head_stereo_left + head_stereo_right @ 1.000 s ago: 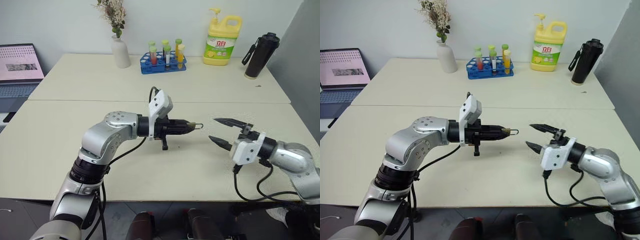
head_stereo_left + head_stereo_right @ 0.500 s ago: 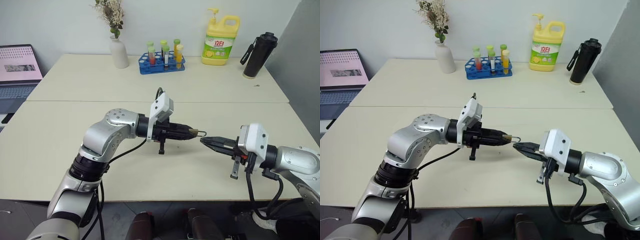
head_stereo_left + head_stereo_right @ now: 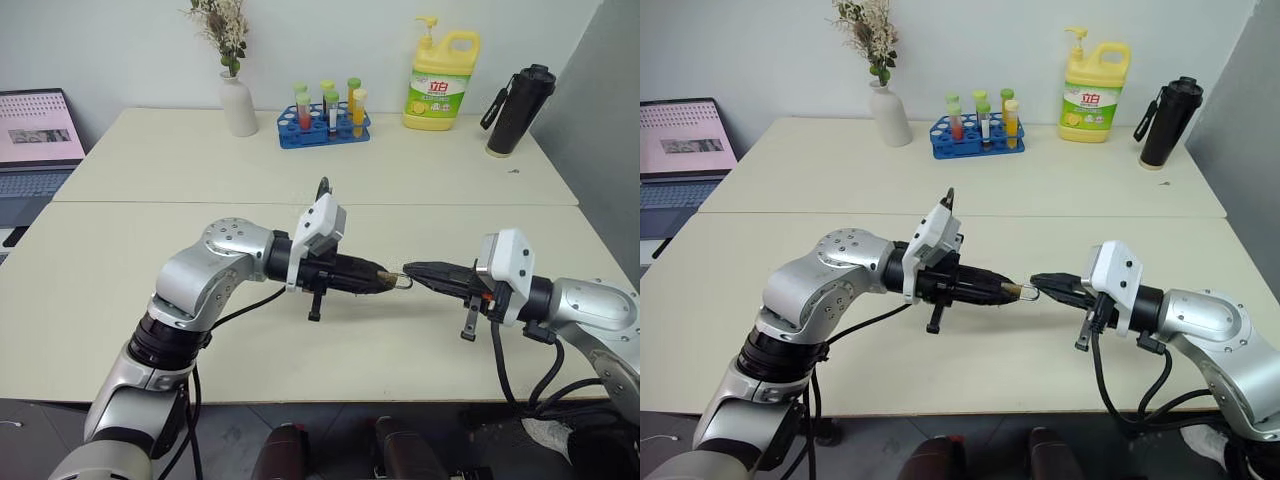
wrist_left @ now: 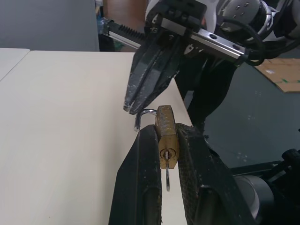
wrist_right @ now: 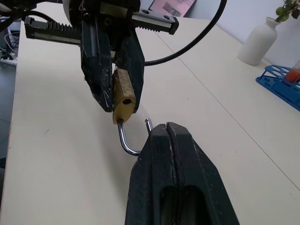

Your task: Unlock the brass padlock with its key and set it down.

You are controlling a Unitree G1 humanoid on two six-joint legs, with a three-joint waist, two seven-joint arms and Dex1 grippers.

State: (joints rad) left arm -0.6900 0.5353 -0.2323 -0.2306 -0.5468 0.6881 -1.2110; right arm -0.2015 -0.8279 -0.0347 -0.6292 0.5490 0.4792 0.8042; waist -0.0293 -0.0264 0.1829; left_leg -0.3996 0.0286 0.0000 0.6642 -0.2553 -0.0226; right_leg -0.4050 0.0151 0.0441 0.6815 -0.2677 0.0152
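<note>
The brass padlock (image 4: 166, 136) is clamped between the fingers of my left gripper (image 3: 378, 281), held above the table at its middle. The lock's silver shackle (image 5: 125, 143) stands open, its free end bare. The key (image 4: 167, 180) sticks out of the keyhole at the lock's other end. My right gripper (image 3: 410, 270) comes in from the right with its jaws shut, their tips right at the shackle's bend. Whether those tips pinch the shackle or only touch it, I cannot tell.
Along the far side of the table (image 3: 150, 250) stand a white vase (image 3: 238, 100) with dried flowers, a blue test-tube rack (image 3: 325, 125), a yellow detergent bottle (image 3: 442, 80) and a black flask (image 3: 518, 110). A laptop (image 3: 35, 130) sits at the far left.
My right gripper went from open to shut, rolled over, and moved left up to the padlock's shackle. The left gripper kept its hold on the padlock and turned a little.
</note>
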